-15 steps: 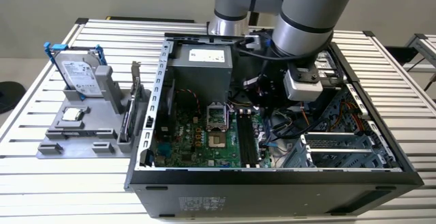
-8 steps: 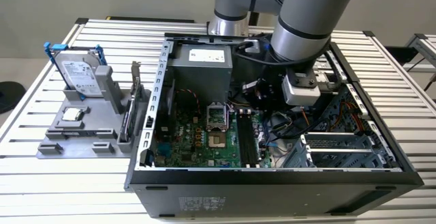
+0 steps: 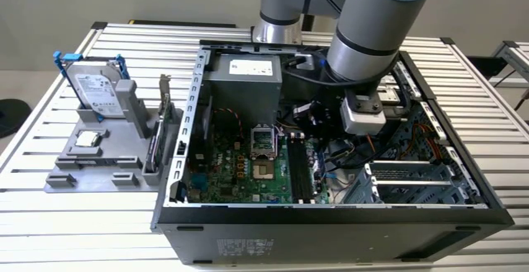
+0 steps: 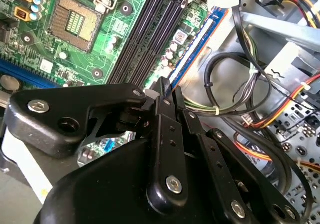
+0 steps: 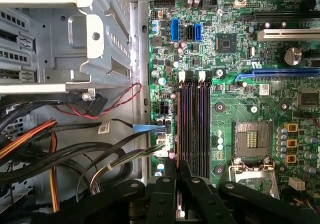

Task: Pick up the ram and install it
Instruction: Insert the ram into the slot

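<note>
In the exterior view the arm reaches down into the open computer case and its wrist blocks the claw's tips, so the grasp cannot be read from there. In the second wrist view the claw is a set of matte black linkage bars with bright screw heads; its fingers are drawn together on the middle of the ram, and that part is hidden between them. The ram is a thin blue board seen nearly edge-on, with an orange-gold strip along one long side; its far end is cut off behind a white tag. It runs roughly parallel to the black memory slots and just beside them on the side of the cable bundle; whether it touches a slot cannot be told. In the first wrist view the claw hangs over the near end of those long dark slots on the glossy green motherboard; the square CPU socket lies to the right of them. Outside the case, on the ribbed metal counter, a grey holder carries a silver hard drive and a small square processor chip.
</note>
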Robot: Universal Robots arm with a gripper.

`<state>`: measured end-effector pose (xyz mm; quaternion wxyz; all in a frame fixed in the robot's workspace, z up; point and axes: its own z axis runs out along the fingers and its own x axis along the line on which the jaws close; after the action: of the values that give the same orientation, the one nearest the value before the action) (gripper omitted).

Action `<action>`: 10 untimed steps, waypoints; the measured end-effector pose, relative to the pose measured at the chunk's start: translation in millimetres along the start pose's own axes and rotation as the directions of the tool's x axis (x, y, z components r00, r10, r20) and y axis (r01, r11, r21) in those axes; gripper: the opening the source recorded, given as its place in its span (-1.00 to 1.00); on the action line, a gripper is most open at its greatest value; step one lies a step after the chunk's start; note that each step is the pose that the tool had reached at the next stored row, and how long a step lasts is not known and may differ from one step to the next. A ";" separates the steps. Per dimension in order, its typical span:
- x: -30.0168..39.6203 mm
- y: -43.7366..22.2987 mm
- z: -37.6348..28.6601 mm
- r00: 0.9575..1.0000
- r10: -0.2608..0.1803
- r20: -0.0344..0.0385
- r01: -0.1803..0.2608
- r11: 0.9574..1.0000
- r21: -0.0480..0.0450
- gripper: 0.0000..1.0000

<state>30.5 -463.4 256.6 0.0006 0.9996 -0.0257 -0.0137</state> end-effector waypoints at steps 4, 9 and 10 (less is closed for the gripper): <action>0.0 0.0 0.4 1.000 0.000 0.000 0.000 1.000 -0.001 -1.00; 0.0 0.0 0.5 1.000 0.000 0.000 0.000 1.000 -0.001 -1.00; 0.0 0.0 0.5 1.000 0.000 0.000 0.000 1.000 -0.001 -1.00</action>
<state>30.5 -463.5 256.1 0.0011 0.9996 -0.0257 -0.0137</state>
